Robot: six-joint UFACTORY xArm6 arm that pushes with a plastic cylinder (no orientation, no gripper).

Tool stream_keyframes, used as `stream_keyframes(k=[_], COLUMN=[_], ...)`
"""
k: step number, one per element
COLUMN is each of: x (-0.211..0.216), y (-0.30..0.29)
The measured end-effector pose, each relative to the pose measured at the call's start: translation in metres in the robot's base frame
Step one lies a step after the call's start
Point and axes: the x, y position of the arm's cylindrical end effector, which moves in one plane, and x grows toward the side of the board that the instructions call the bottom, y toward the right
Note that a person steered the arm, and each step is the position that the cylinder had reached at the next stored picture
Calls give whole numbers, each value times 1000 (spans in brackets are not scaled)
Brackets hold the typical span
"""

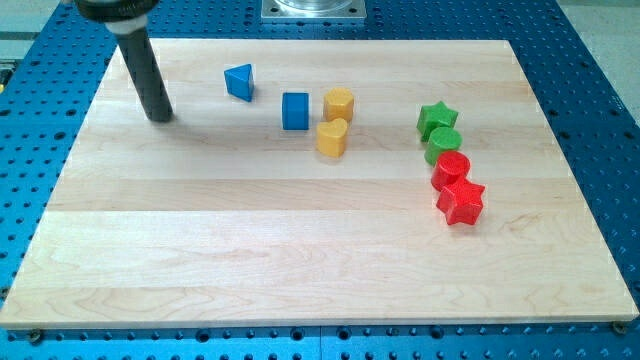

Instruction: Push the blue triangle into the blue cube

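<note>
So my tip [160, 117] sits at the view's left, well apart from the blue triangle [239, 81], touching nothing, and there's no gripper to open anyway. I'd come in from the triangle's upper-left so it slides toward the blue cube [295, 111] nearby without clipping the yellow blocks [335, 120] right beside it. The rod's top is cut off.

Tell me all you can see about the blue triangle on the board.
The blue triangle is a small solid block with plain, matte blue faces, standing on the wooden board near the view's top left. Nothing touches it. The blue cube lies apart to its lower right, and my tip rests on the board to its left, also apart.
</note>
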Motion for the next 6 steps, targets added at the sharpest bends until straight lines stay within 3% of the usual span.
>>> stream_keyframes(k=[3,4,5,6], x=[-76,0,18,-21], y=[84,112,118,124])
